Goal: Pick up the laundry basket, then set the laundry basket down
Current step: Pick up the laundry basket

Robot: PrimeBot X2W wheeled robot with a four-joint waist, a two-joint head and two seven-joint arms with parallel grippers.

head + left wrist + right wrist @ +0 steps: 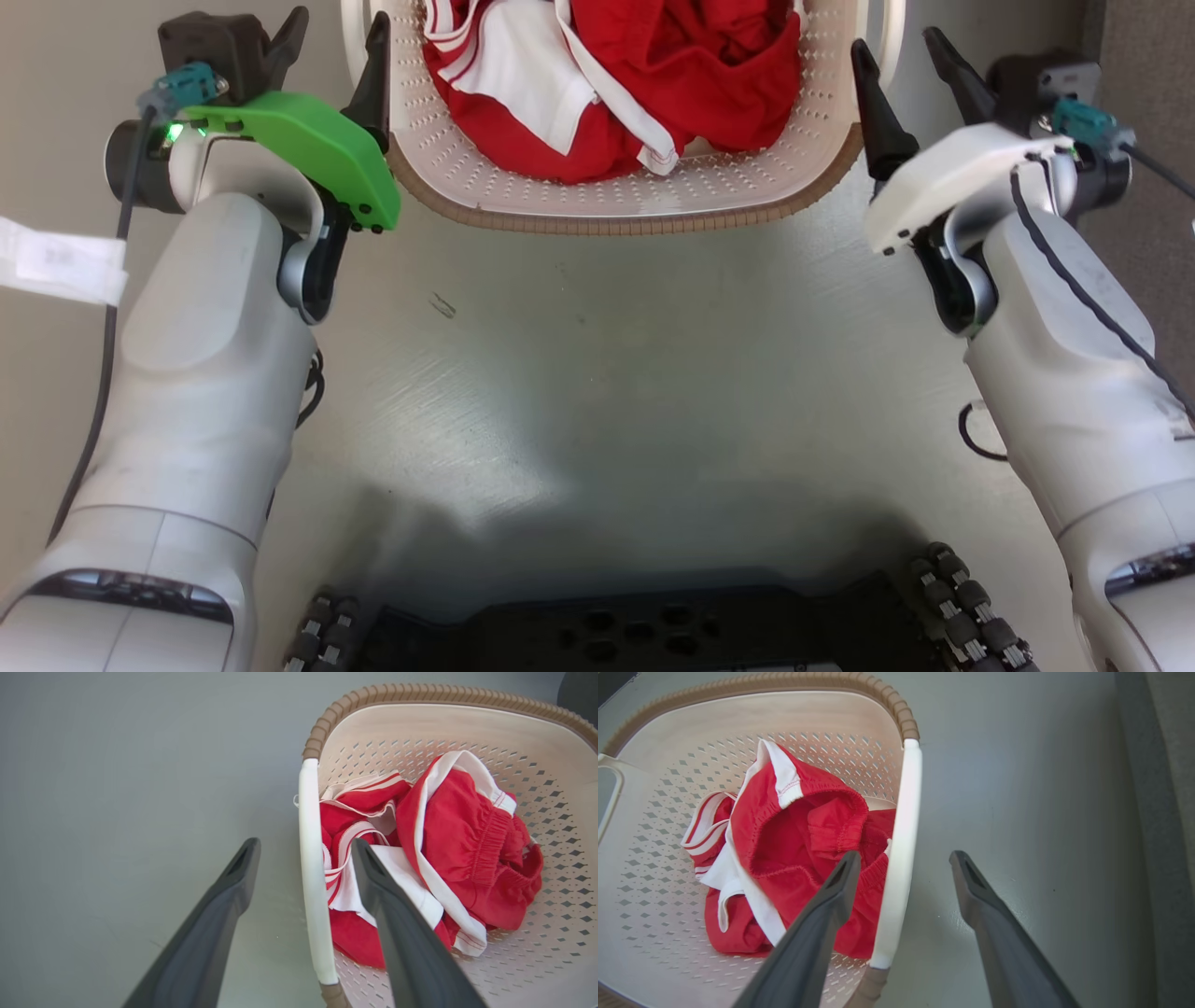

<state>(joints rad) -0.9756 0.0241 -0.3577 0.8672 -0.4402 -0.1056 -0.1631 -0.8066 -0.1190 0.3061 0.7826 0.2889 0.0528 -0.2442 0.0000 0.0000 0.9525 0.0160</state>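
The laundry basket (607, 217) stands on the grey floor at the top middle of the head view, cream and perforated with a brown woven-look rim, holding red and white clothes (653, 84). My left gripper (336, 47) is open at its left side. In the left wrist view the left gripper (304, 849) straddles the white handle (312, 891), one finger outside the basket (467, 732) and one over the clothes. My right gripper (903, 61) is open at the right side. It (904, 861) likewise straddles the other white handle (901, 826) of the basket (738, 714).
A white paper tag (61, 266) is fixed to the cable of my left arm. My dark wheeled base (653, 635) fills the bottom edge. A darker grey strip (1162, 858) runs along the far right. Bare floor lies between the basket and the base.
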